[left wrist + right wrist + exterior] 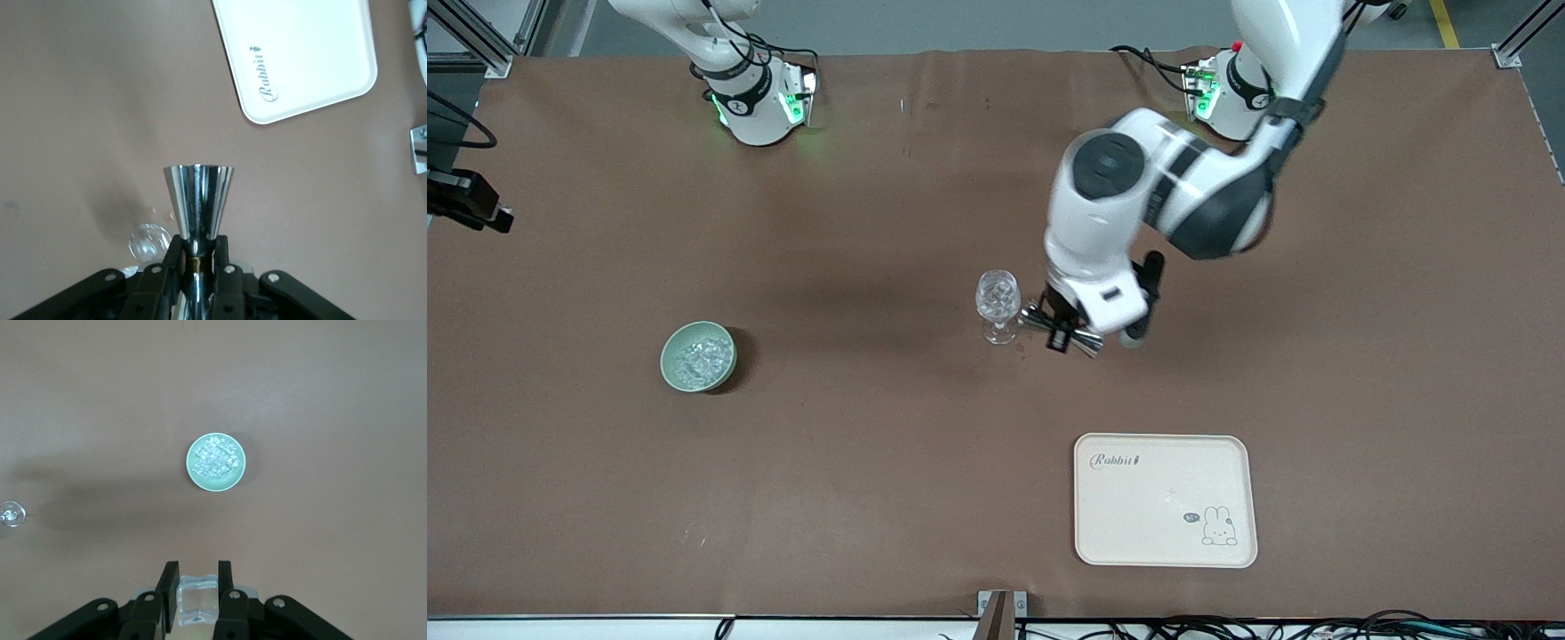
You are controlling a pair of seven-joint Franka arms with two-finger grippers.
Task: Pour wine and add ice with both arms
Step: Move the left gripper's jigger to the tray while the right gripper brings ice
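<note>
My left gripper (1060,334) is shut on the waist of a shiny metal jigger (1083,341), which is held sideways in the air, well above the table. In the left wrist view the jigger (199,200) sticks out from the gripper (198,257) and the glass (149,241) shows below it. My right gripper (197,587) is shut on a clear ice cube (197,599), high over the table. The gripper is only partly in the front view, at its far left edge. The pale green bowl (670,348) holds several ice chunks (699,359).
A cream tray (1165,533) with a rabbit print lies nearer the front camera than the glass, toward the left arm's end; it also shows in the left wrist view (300,53). The right wrist view shows the bowl (190,462) and the glass (12,514).
</note>
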